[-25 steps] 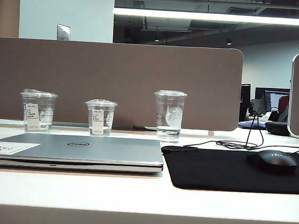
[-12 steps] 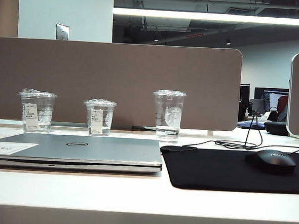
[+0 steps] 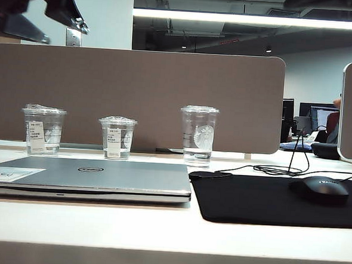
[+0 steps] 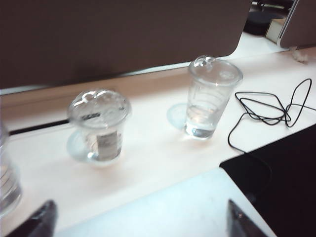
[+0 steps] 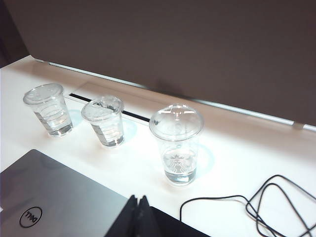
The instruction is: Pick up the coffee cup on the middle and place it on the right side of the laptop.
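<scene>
- Exterior view: the coffee cup sits upright in the middle of a row of three along the far edge of the white desk, just behind the closed Dell laptop. A lumpy-lidded cup is off to its left, and a taller Starbucks cup to its right. Right of the laptop there's a black mouse pad with a mouse on it. The left gripper hangs way up at the top left corner, nowhere near the cups. The right one just peeks in at the top edge, toward the right.
- Left wrist view: the left gripper has its fingertips spread wide with nothing between them. The coffee cup stands farther off, the Starbucks cup beside it, near a black cable.
- Right wrist view: the right gripper has its tips pressed together, holding nothing. It's above the laptop's right edge, well apart from the coffee cup.
</scene>
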Motion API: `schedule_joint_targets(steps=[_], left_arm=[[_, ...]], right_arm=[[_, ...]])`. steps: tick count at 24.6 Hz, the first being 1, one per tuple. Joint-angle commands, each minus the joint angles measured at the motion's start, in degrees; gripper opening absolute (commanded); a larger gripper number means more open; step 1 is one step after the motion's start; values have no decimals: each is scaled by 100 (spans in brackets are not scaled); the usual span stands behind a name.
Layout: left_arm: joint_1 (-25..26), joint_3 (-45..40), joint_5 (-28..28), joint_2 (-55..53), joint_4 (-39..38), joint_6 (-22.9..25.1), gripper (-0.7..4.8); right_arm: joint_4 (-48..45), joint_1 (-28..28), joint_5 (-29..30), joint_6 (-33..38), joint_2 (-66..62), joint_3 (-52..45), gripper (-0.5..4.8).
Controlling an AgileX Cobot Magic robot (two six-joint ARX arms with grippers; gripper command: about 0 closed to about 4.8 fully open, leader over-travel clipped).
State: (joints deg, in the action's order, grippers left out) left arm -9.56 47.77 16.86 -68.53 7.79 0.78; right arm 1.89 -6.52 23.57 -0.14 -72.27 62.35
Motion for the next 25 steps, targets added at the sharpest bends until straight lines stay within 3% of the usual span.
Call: schedule_joint_targets(steps=[1, 5, 10, 14, 16, 21, 25], left_arm=[[-20, 22, -52, -693, 1250, 31, 479], [-24, 229, -363, -1908, 2035, 33, 479], [-22, 723, -420, -3386, 2905, 24, 479], [-20, 1224, -463, -4463, 3930, -284, 479], [-20, 1567, -688, -4824, 4000, -280, 479], [-20, 2581, -654, -5657, 3930, -278, 479], [-20, 3366, -654, -6065, 3248, -275, 479]], right_arm=[[-612, 0, 37, 243, -369, 92, -6], [-1237, -13, 22, 339, -800, 92, -6], [-1722, -13, -402, 337, -1180, 262, -6], [-1775, -13, -437, 337, -1615, 697, -6], [-1860, -15, -437, 337, -1801, 863, -6], [-1952, -42, -437, 339, -2461, 1373, -6], [-1971, -52, -437, 339, -2734, 1506, -6]])
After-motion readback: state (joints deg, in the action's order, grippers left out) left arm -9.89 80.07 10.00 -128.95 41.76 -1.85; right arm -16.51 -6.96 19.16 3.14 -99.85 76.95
